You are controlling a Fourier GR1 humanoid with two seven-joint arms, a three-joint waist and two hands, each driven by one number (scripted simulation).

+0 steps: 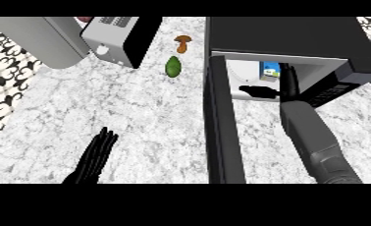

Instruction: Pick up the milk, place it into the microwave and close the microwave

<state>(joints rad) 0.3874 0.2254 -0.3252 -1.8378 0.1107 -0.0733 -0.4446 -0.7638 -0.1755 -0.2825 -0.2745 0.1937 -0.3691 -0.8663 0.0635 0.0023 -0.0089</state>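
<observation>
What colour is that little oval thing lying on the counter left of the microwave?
Green; the oval thing shows best in the head view.

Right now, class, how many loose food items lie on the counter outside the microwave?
2: a brown mushroom and a green avocado just below it, both left of the microwave. Others may be hidden.

Counter point(145, 112): I see white marble.
On it: microwave point(290, 38), toaster point(119, 38), green avocado point(173, 66), brown mushroom point(182, 43).
</observation>
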